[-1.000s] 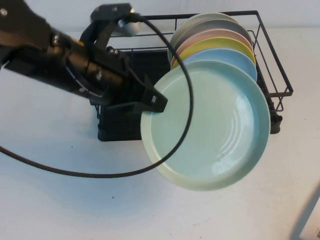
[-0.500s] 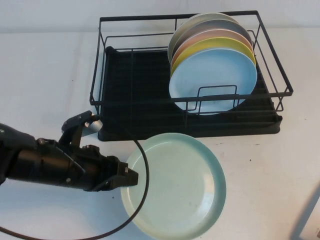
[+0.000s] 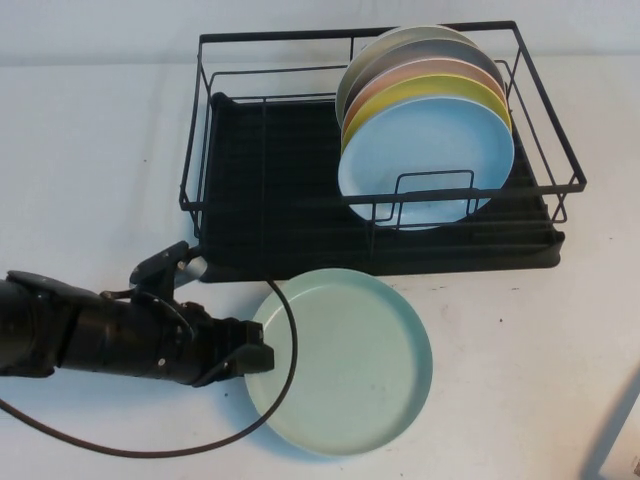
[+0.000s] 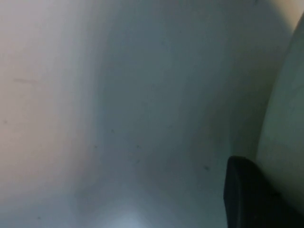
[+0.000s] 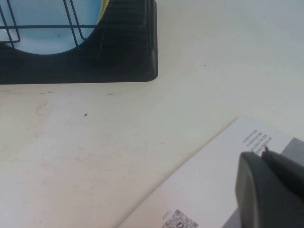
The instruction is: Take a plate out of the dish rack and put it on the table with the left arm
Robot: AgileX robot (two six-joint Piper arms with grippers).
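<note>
A white worktop carries a black dish rack holding upright plates, a light blue plate in front. Just before the rack, the mint-green plate lies nearly flat on the worktop. The left claw pinches its left rim, arm stretched low. The right claw sits at the far right, shut and empty.
</note>
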